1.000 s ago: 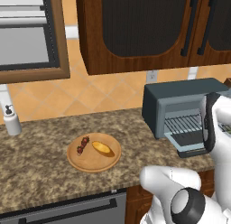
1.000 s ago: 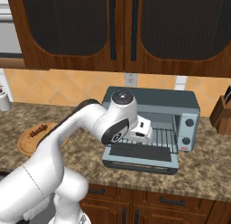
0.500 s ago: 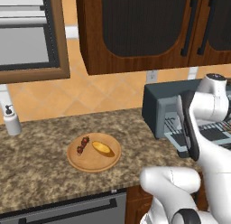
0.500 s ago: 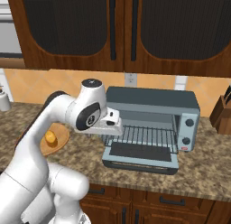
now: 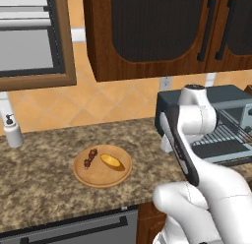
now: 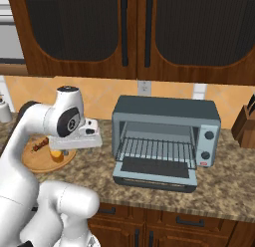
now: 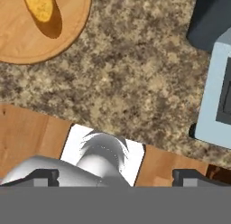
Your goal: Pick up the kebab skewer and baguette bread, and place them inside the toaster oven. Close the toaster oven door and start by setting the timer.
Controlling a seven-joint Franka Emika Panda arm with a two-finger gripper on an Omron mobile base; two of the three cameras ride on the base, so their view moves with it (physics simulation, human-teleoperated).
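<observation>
The kebab skewer (image 5: 90, 158) and the baguette bread (image 5: 111, 161) lie side by side on a round wooden plate (image 5: 101, 179). In the hand view the baguette bread (image 7: 41, 8) is at the top left. My gripper (image 7: 117, 175) is open with nothing between its wide-spread tips. It hangs over bare counter between the plate and the toaster oven (image 6: 167, 116). The toaster oven door (image 6: 157, 172) lies flat open in front of the wire rack (image 6: 157, 150). In the right base view my hand (image 6: 77, 140) partly covers the plate's right side.
A knife block (image 6: 246, 126) stands right of the oven. A soap bottle (image 5: 13, 132) is at the counter's far left. Two knobs (image 6: 209, 135) sit on the oven's right panel. Wall cabinets hang overhead.
The arm has swung left, away from the oven's open front toward the plate. The gripper has stayed open. Skewer, baguette and door have not moved.
</observation>
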